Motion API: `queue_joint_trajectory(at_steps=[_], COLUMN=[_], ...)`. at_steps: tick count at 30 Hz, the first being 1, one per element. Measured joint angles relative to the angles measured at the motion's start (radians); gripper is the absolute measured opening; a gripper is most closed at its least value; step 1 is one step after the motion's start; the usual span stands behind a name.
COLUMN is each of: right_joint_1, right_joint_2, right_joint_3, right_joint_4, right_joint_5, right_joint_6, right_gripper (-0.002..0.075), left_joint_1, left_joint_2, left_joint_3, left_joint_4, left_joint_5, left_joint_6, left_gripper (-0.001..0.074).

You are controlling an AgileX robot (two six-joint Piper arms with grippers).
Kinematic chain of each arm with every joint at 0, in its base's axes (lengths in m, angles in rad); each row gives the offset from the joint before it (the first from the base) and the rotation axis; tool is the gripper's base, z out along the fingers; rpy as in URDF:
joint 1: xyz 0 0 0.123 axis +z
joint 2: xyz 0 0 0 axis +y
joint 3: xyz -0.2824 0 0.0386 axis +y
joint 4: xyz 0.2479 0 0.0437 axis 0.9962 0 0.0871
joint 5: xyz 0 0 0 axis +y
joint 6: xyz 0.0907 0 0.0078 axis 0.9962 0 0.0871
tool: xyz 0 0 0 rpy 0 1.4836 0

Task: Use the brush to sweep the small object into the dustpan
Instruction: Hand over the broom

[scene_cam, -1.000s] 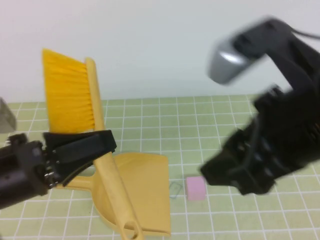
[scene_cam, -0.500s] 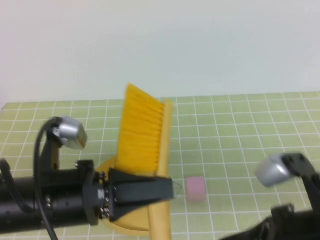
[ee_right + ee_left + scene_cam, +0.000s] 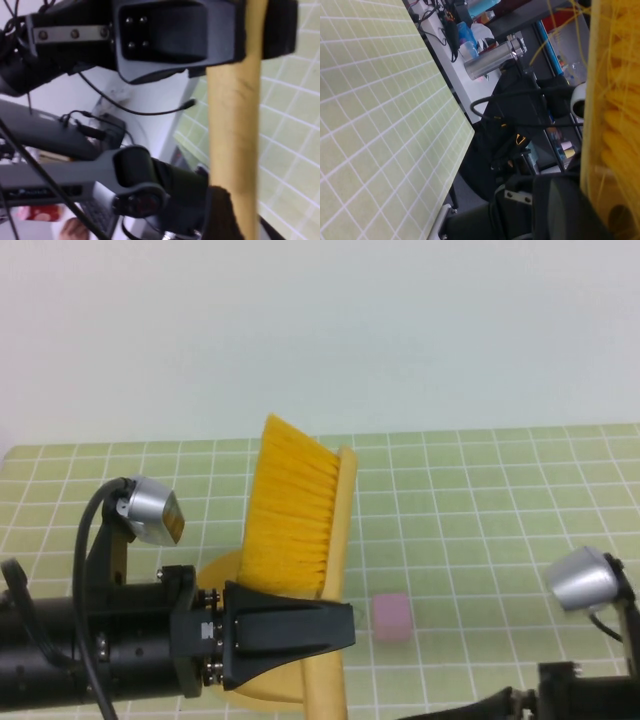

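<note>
High view: left pincer [image 3: 335,628] grips brush [image 3: 300,515] bristles-up.

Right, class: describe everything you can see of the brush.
The brush has a light wooden handle and a block of bright orange-yellow bristles. It is raised, bristle end away from the robot, handle running toward the near edge. The left gripper is shut on its handle, above the dustpan. The right gripper sits low at the near right, mostly hidden.

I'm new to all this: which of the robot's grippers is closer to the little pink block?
The left. The left gripper, shut on the brush, sits just left of the small object. The right gripper is low at the near right edge, mostly out of view.
</note>
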State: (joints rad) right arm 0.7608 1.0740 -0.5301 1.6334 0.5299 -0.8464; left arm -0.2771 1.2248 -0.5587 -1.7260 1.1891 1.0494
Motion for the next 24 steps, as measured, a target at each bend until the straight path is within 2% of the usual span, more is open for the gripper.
queue_joint_trajectory(at_steps=[4, 12, 24], right_joint_1=[0.000, 0.000, 0.000], right_joint_2=[0.082, 0.208, 0.233], right_joint_3=[-0.002, -0.017, -0.082], right_joint_4=[0.098, 0.106, 0.102], right_joint_5=[0.066, 0.172, 0.212], right_joint_6=[-0.169, -0.224, -0.270], right_gripper=[0.0419, 0.0419, 0.0417], left_joint_1=[0.000, 0.000, 0.000], left_joint_2=[0.000, 0.000, 0.000], left_joint_3=[0.000, 0.000, 0.000], left_joint_4=[0.000, 0.015, 0.000], left_joint_5=[0.000, -0.008, 0.001], left_joint_6=[-0.013, -0.015, -0.027], left_gripper=[0.0153, 0.0153, 0.0153])
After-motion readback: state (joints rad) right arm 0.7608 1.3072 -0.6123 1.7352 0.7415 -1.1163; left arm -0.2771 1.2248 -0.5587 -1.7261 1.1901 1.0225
